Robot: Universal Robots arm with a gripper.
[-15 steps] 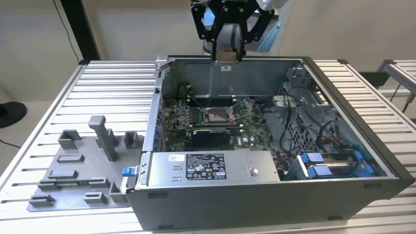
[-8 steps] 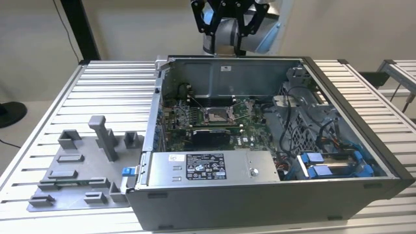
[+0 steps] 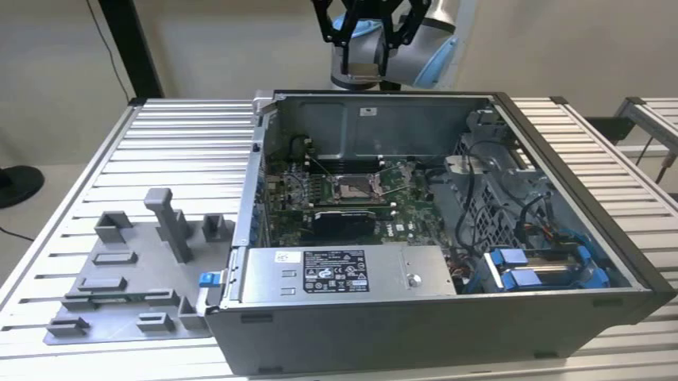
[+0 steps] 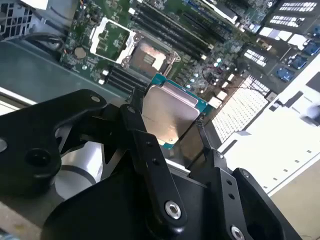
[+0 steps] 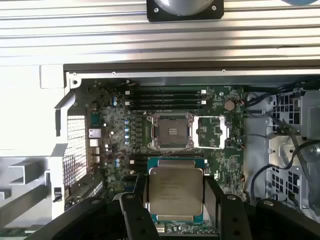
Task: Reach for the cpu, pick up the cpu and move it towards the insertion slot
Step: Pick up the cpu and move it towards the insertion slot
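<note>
In both wrist views my gripper (image 5: 176, 199) (image 4: 167, 124) is shut on the cpu (image 5: 176, 192) (image 4: 167, 115), a small square chip with a silvery top and a greenish rim. A black finger (image 5: 140, 197) presses on each side of it. The chip hangs above the green board, a short way off the insertion slot (image 5: 170, 132) (image 4: 147, 55), a silver-framed socket with a dark centre. The socket's hinged frame (image 5: 212, 132) lies folded open beside it. In the exterior view the gripper (image 3: 373, 24) is high over the open case's back wall and the insertion slot (image 3: 350, 189) lies below on the board.
The open computer case (image 3: 636, 274) has tall metal walls around the board. A labelled power supply box (image 3: 339, 274) sits at the case front, with blue-handled bays (image 3: 541, 270) and cables at the exterior view's right. A grey fixture plate with upright posts (image 3: 138, 278) lies outside, at the exterior view's left.
</note>
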